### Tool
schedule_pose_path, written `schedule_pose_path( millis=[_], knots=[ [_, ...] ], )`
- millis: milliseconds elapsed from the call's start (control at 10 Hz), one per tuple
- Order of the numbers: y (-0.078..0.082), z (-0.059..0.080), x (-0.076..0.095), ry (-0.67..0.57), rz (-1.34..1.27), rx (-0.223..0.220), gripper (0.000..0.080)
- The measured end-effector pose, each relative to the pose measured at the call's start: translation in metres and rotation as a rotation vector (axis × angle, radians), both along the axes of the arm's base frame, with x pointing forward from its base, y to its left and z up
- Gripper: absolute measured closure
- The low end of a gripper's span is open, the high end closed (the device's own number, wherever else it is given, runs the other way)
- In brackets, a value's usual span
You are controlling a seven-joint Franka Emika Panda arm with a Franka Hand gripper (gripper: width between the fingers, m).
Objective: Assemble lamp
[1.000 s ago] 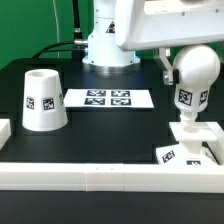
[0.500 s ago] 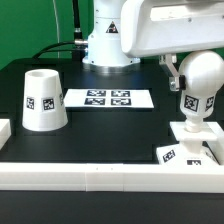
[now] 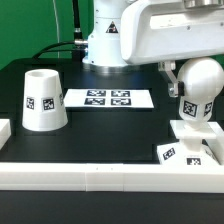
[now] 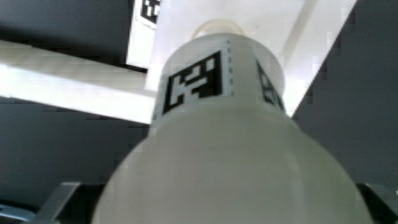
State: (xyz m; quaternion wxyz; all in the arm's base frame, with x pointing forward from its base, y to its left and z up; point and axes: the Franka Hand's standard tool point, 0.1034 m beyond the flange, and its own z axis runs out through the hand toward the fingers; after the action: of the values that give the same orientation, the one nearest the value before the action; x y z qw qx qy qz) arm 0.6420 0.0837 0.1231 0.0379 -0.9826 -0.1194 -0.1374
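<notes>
My claw [image 4: 214,200] was clamped on the bulb [image 3: 199,86], a finger showing on either side of it in the wrist view and the tagged white body filling the space between. The bulb stood over the base [image 3: 188,141] at the exterior view's right, close to the white rail [image 3: 100,176] along the front of the surface [image 3: 100,135]. Its narrow end seemed to meet the raised collar in the middle of the base, though I could not tell whether it had seated or only rested on top. It also looked slightly tilted from upright.

I judged the step in hand to be seating the bulb in the base. To do it well I needed to bring the bulb's axis straight over the collar before pressing or turning, since a leaning entry would likely jam or drag the base sideways. Light downward pressure and a firm grip seemed wise.

The shade [image 3: 43,100] stood well apart at the exterior view's left, beside the marker board [image 3: 108,99], waiting its turn.
</notes>
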Motion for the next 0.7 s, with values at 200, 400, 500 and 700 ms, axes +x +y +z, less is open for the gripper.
schedule_pose_path(
  millis=[200,400,500,700],
  knots=[
    [-0.0001,-0.0041,-0.0029,-0.014,-0.001,-0.001,0.0223],
    [-0.0002,-0.0055,-0.0039,-0.033,-0.003,-0.001,0.0223],
    [0.0003,-0.0056,-0.0041,-0.053,-0.004,-0.001,0.0223],
    [0.0052,-0.0078,-0.0075,-0.095,-0.003,0.001,0.0223]
  ],
)
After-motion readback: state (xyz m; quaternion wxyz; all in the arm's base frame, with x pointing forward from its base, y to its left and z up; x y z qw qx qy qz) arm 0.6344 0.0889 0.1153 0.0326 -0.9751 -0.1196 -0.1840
